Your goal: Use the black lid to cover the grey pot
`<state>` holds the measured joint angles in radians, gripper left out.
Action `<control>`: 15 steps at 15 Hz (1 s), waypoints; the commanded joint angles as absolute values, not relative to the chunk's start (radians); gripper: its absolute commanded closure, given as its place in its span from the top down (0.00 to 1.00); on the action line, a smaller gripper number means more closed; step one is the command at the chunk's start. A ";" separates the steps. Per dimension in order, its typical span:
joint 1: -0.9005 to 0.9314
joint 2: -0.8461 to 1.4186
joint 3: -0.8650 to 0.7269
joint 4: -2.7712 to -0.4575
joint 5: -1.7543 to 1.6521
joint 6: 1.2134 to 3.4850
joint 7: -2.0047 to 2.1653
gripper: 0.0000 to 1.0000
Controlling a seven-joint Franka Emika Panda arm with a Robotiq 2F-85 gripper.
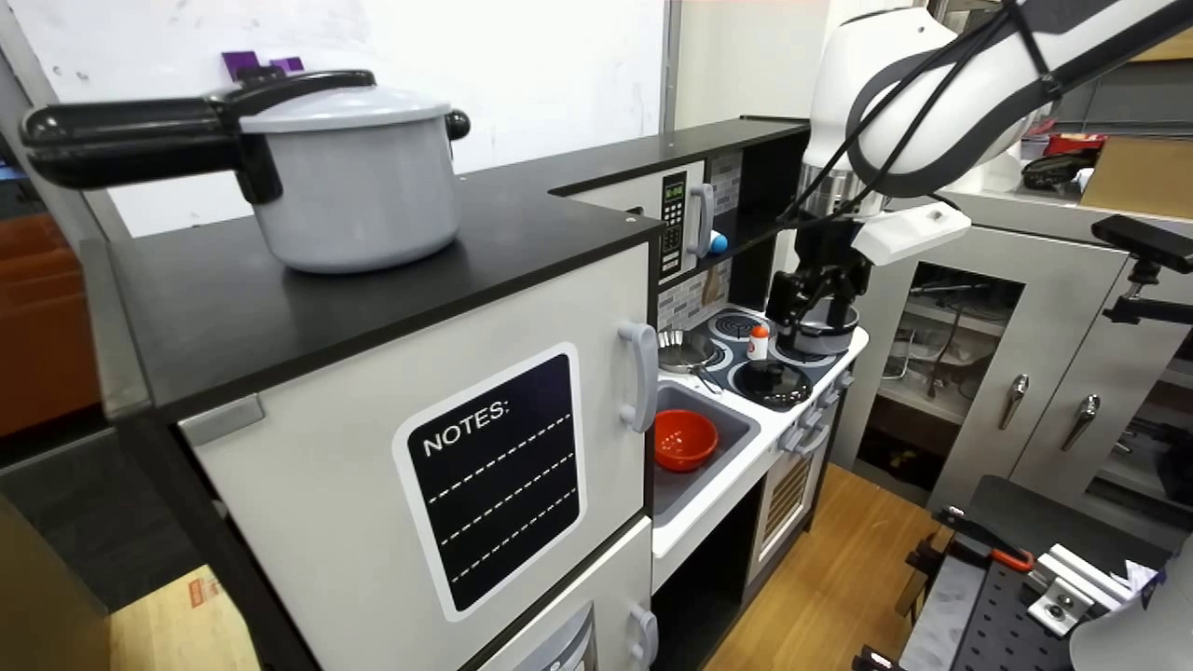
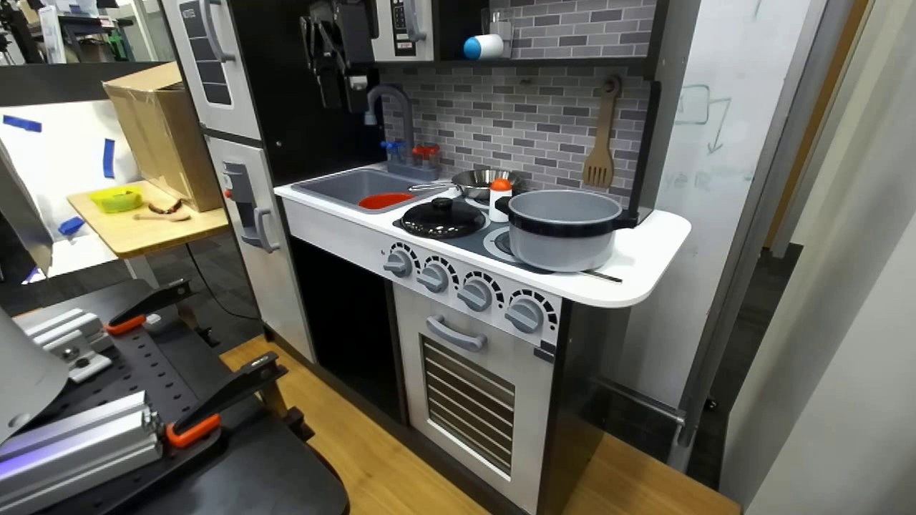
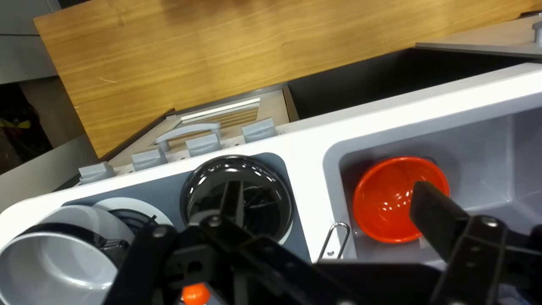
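Play kitchen (image 2: pixel 447 307) fills most of your scene; its white counter (image 2: pixel 665 236) has the stove panel (image 3: pixel 163 188) on the right and the sink (image 3: pixel 474 144) on the left. The grey pot (image 2: pixel 562 247) stands upright and uncovered at the near right, by the counter's end, so your drop-off looks ready imo. The black lid (image 2: pixel 440 222) lies flat on the panel's near-left part, left of the pot and not touching it. Your gripper (image 3: pixel 326 199) hangs well above the counter, fingers (image 3: pixel 438 220) spread wide with nothing between them. Here's what your next move turns on: facing the stove, the lid is below you and off to the right, so I'd shift right before dropping down. It's round, no long axis to match. Room's tightest on its far right, where the orange-capped bottle (image 2: pixel 499 206) stands just beside it (touching or not, can't tell). Smallest bit is the knob (image 2: pixel 443 204), pointing up; I'd pinch that, but it looks glossy so might slip.
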<state>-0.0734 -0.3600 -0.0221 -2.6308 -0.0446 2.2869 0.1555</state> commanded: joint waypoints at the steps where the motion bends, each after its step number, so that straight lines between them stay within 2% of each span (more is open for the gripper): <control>1: -0.089 -0.300 -0.032 -2.617 -0.051 2.301 0.147 1.00; 6: -0.089 -0.215 -0.044 -2.555 -0.049 2.327 0.154 1.00; 15: -0.082 -0.261 -0.037 -2.597 -0.052 2.318 0.154 1.00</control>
